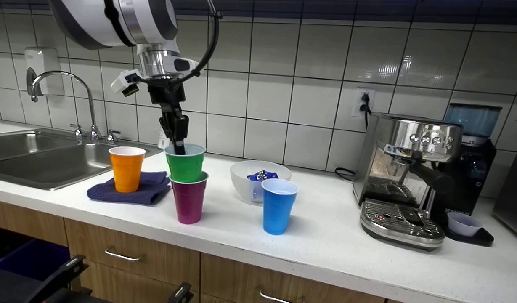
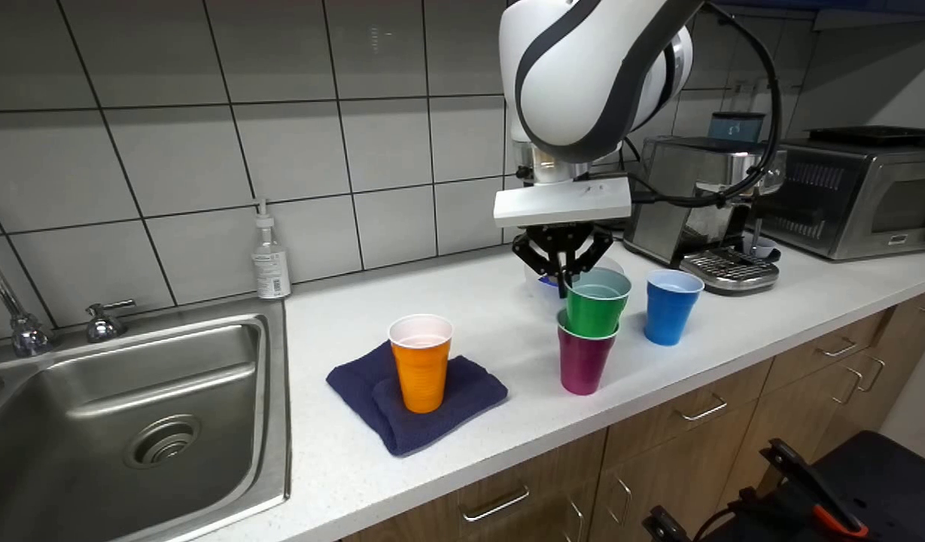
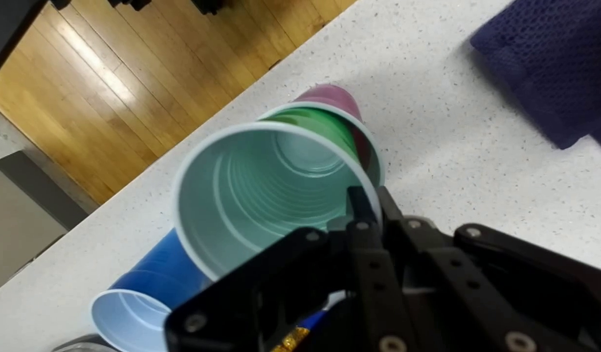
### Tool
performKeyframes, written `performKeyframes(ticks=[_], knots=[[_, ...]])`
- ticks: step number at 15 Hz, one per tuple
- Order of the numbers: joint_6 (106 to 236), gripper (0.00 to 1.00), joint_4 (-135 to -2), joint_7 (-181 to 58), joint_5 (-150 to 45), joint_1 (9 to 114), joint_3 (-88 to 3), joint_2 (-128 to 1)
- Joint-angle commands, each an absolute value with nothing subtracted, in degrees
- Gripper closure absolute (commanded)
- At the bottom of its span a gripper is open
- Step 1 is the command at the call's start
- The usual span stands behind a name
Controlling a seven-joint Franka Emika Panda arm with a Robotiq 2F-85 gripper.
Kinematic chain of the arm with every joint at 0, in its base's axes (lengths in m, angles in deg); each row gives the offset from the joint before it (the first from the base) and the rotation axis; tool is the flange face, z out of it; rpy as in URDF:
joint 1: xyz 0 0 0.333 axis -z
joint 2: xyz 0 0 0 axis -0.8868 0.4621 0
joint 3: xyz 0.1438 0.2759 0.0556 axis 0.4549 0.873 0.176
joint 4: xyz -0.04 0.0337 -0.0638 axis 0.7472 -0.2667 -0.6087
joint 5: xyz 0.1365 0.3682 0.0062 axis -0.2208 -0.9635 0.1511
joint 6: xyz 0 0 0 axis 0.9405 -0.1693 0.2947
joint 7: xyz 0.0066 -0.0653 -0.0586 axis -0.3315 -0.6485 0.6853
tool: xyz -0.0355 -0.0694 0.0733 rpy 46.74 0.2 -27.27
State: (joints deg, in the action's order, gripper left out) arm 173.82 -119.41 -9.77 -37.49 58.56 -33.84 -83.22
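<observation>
Wrist view: left of the pincer (image 3: 373, 201) stands a blue plastic cup (image 3: 166, 268); the pincer clamps one wall of the green plastic cup (image 3: 273, 183), whose base is inside the magenta plastic cup (image 3: 332, 96) below; rightward lies a folded navy cloth (image 3: 549, 68). Best to move slowly along the magenta cup's axis: one-sided grips invite tilting.

This is a kitchen or kitchenette; whether in a home or a workplace cannot be told. A white counter (image 1: 325, 240) above wood-fronted drawers (image 1: 165, 261) runs along a tiled wall (image 1: 271, 97). At the left lie a double steel sink (image 1: 64, 168), a curved faucet (image 1: 91, 105) and, on the wall, a soap dispenser (image 1: 48, 67). Toward the right stand an espresso machine (image 1: 409, 147) and, farther right, a boxy oven or microwave (image 2: 853, 199).
</observation>
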Motion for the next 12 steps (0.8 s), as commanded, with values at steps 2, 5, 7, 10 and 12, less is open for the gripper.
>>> performKeyframes(ticks=[2, 5, 7, 10, 12], knots=[[174.17, 0.56, -117.85, -9.85, -38.43, 59.08, -33.77, -81.69], [174.08, 0.33, -117.53, -9.79, -38.43, 58.97, -33.82, -81.48], [174.09, 0.18, -117.21, -9.93, -38.57, 58.83, -33.76, -81.39], [174.21, 0.0, -116.46, -10.15, -38.66, 58.57, -33.55, -81.09], [174.3, 0.0, -115.86, -10.37, -38.76, 58.35, -33.36, -80.81]])
